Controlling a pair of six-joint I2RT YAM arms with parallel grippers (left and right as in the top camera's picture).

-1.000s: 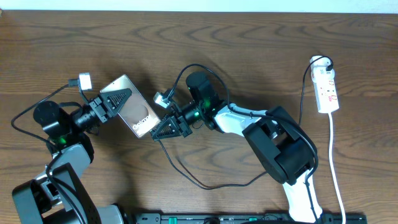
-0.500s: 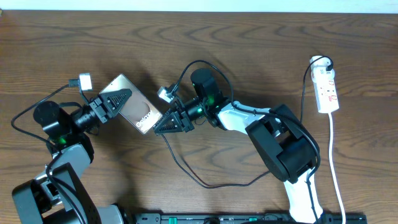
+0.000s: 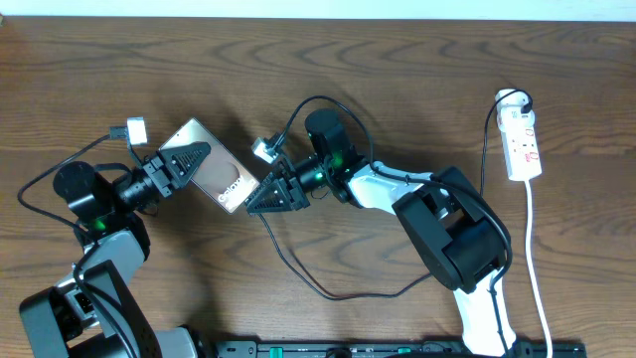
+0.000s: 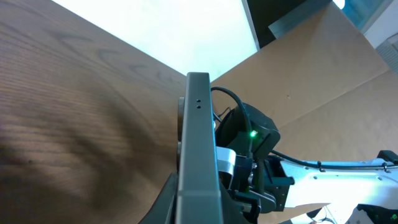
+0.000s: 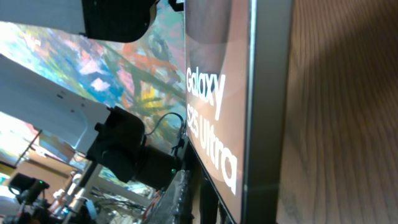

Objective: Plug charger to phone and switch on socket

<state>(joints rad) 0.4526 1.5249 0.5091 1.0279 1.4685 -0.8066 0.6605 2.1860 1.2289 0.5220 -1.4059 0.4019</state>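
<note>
Glossy phone (image 3: 231,184) clamped in L gripper (image 3: 199,154); R gripper (image 3: 254,206) alongside, state unclear.

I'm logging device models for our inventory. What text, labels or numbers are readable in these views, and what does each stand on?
"Galaxy S25 Ultra": white lettering on the glossy face of the phone, clear in the right wrist view.
The same lettering shows in the overhead view, but it is too small to read in full.
Red marks on the white socket: too small to read.
Left wrist view: no text visible.
</note>
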